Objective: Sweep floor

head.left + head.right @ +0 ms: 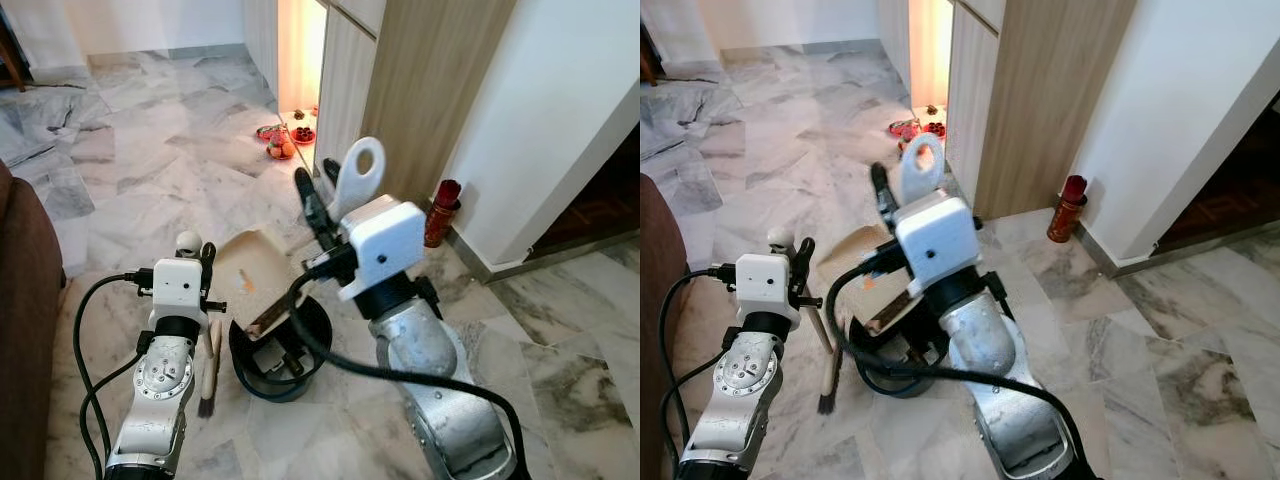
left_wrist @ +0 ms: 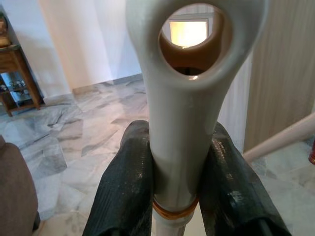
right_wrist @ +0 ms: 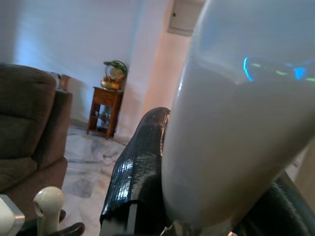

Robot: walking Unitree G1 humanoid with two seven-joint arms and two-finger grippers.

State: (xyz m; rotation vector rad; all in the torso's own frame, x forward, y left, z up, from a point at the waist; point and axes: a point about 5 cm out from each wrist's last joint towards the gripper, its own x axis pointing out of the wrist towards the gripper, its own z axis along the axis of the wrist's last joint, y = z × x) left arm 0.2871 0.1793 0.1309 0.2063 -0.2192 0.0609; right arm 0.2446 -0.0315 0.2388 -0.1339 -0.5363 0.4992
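The brush (image 1: pixel 209 362) is clamped upright in the left gripper (image 1: pixel 197 262), bristles on the floor (image 1: pixel 150 170). The dustpan (image 1: pixel 262 268) is held tipped by the right gripper (image 1: pixel 322 208), probably emptying into the black bin (image 1: pixel 281 350) below.

the left arm rises from the lower left of the head view, wrist upright, its left gripper (image 1: pixel 200 258) clamped on a pale handle (image 2: pixel 183 123). the right arm climbs from the lower right toward centre, the right gripper (image 1: pixel 322 205) closed around a white looped handle (image 1: pixel 358 172).
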